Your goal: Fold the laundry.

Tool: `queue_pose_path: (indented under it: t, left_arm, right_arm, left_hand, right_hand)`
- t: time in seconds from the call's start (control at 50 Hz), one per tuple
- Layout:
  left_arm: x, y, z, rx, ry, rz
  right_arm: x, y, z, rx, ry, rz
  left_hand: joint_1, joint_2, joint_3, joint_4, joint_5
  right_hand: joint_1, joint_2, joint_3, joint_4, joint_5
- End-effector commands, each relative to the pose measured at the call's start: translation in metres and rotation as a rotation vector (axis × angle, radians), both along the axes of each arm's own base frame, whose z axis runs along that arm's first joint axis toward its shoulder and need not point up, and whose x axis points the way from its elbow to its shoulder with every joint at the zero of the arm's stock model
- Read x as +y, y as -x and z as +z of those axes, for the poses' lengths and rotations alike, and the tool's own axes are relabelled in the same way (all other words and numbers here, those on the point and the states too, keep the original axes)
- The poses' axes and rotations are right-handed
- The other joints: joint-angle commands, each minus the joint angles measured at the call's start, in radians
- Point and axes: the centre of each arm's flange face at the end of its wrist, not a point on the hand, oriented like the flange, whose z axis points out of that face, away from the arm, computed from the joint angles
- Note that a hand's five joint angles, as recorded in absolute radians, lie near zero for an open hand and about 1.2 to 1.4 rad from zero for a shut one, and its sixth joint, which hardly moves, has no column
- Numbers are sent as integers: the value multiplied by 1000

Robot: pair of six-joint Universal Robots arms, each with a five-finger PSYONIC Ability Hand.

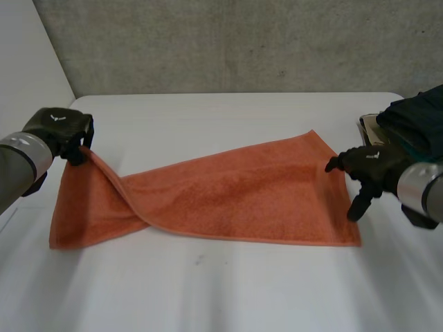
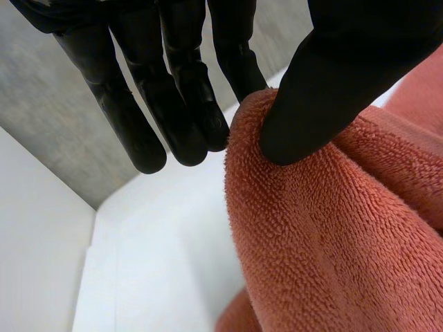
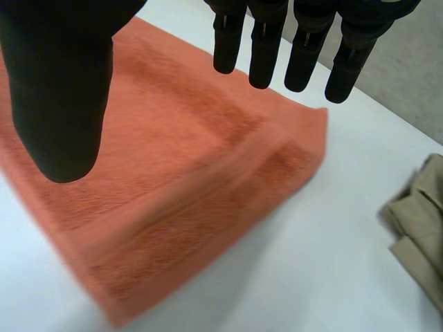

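Note:
An orange towel (image 1: 235, 197) lies across the white table (image 1: 208, 290), twisted near its left end. My left hand (image 1: 62, 131) holds the towel's far left corner lifted off the table. In the left wrist view its thumb (image 2: 332, 83) pinches the towel's edge (image 2: 332, 242) against the fingers. My right hand (image 1: 370, 166) hovers just off the towel's right edge with fingers spread and holds nothing. In the right wrist view its straight fingers (image 3: 266, 48) and thumb hang above the towel's flat right corner (image 3: 187, 187).
A pile of dark clothes (image 1: 415, 117) sits at the table's right edge behind my right hand. A tan cloth (image 3: 419, 221) lies on the table beside the towel's right corner. A concrete wall stands behind the table.

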Motion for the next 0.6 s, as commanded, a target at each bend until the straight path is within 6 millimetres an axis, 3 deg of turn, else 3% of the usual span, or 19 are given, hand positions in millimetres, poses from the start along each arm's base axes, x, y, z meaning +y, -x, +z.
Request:
queue_pose_path:
  t: [0.02,0.12,0.3,0.6]
  left_arm:
    - [-3,-1,-1,25,55,6]
    - [-1,0,-5,23,43,0]
    - [3,4,-8,27,40,-11]
    - [3,2,-10,29,46,-6]
  right_arm:
    - [34,5,-36,17,45,70]
    - [37,7,-59,75,99,106]
    - [25,7,-87,75,125,124]
    - [5,4,-94,76,211,133]
  left_hand:
    - [219,196,202,192,234]
    - [219,196,202,192,234]
    - [219,196,202,192,234]
    - [219,196,202,192,234]
  right_hand:
    - [-11,-12,4,6,30]
    - [56,56,72,73,97]
    - [171,170,186,187,212]
    - [288,288,304,305,329]
